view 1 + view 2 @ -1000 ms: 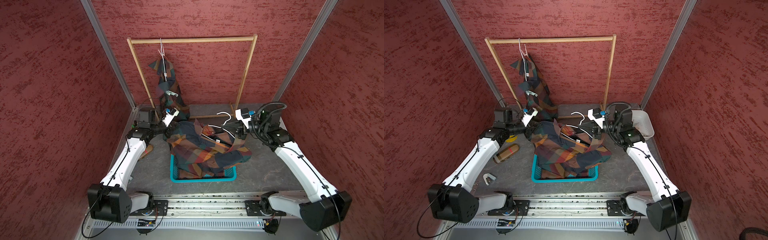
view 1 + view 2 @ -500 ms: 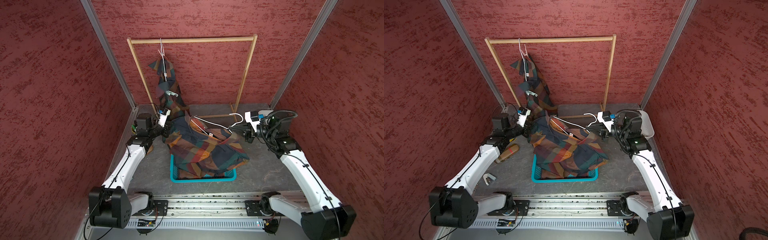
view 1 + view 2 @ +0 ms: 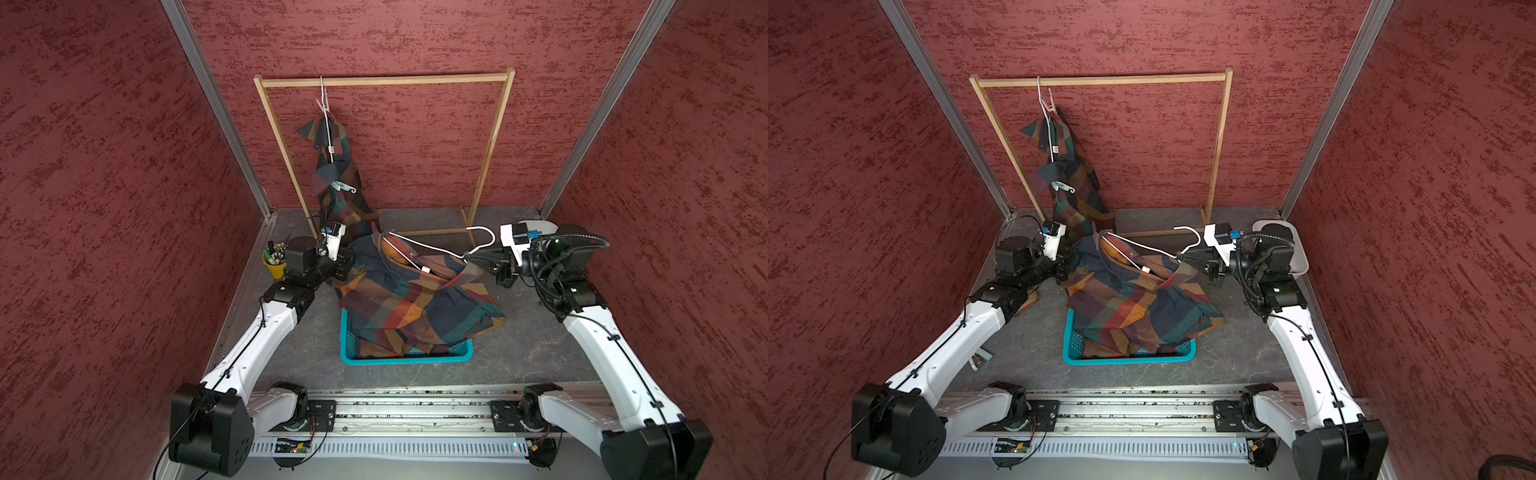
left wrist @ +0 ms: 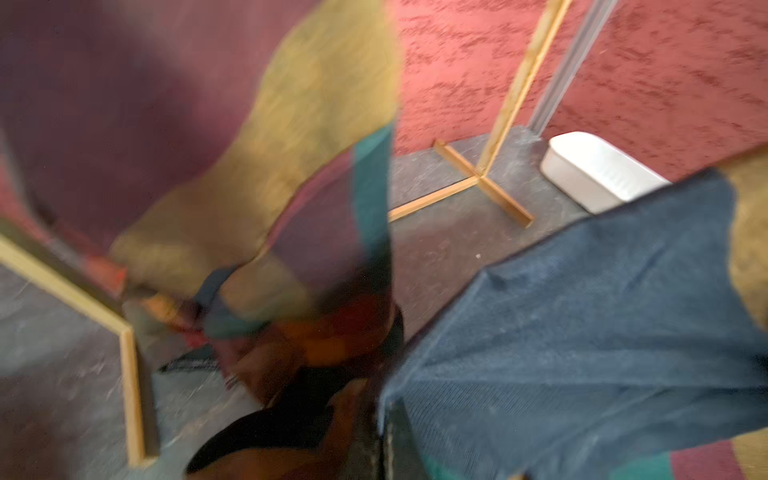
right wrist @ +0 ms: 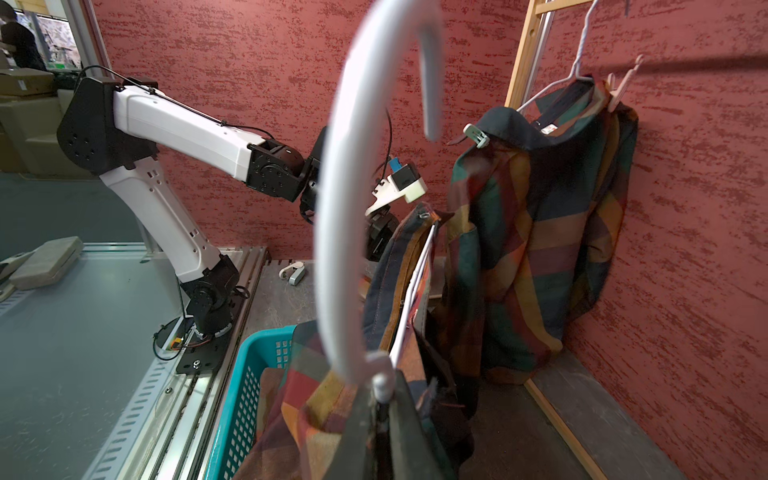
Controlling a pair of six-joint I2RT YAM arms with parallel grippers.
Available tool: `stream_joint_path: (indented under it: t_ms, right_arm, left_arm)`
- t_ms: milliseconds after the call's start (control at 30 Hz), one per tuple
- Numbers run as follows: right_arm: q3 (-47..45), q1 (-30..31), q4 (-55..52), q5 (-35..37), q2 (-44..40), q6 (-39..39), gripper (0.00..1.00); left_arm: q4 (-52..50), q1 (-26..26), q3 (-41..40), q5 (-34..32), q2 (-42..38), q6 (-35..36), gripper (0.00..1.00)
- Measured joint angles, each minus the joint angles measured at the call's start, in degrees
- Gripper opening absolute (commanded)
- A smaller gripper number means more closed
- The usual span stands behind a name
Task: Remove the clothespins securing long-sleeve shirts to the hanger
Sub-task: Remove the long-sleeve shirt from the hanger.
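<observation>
Arms are pulling wider than before: left jaws pinching the plaid long-sleeve shirt (image 3: pixel 415 303), right jaws gripping its white wire hanger (image 5: pixel 336 232). The pale mint hooked clothespin (image 3: pixel 344 187) is lying nearly level on the hung shirt (image 3: pixel 336 166), hook rightward.

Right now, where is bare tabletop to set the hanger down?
Bare: strip between teal basket and front rail; patch between basket and right arm; under the wooden rack beside the hanging shirt. Crowded: back left corner, around the yellow cup and left arm.
</observation>
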Motion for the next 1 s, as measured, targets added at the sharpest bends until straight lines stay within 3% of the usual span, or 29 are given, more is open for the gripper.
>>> stream_joint_path:
  t_ms: [200,333,433,633,667,800,867,1000]
  right_arm:
    - [-0.81,-0.17,0.74,-0.02,-0.17,0.66,0.00]
    - [-0.81,-0.22,3.23,-0.24,-0.52,2.14,0.00]
    - [-0.87,-0.33,7.26,-1.05,-0.50,4.98,0.00]
    - [-0.94,0.68,17.70,-2.14,1.25,10.93,0.00]
    - [-0.92,1.14,18.60,-2.14,1.86,11.30,0.00]
    - [-0.92,2.71,20.59,-2.25,4.68,12.17,0.00]
    - [-0.92,3.02,21.05,-2.40,5.81,12.17,0.00]
    - [-0.07,3.04,19.47,-2.82,7.98,10.19,0.00]
  left_arm:
    - [2.36,4.79,-2.62,2.21,-0.37,-2.49,0.00]
    - [2.25,4.04,-3.39,2.54,-0.63,-2.95,0.00]
    - [2.23,-0.57,-3.82,0.92,-1.18,-2.27,0.00]
    - [-0.20,-17.31,-4.61,1.03,-2.99,0.87,0.00]
    - [-0.90,-19.34,-4.59,1.36,-3.23,1.22,0.09]
    - [-4.72,-21.88,-4.39,1.51,-5.53,2.45,0.72]
    - [-6.05,-20.13,-3.87,2.34,-8.39,3.06,0.77]
    - [-5.27,-11.80,-0.22,8.20,-15.08,2.73,0.85]
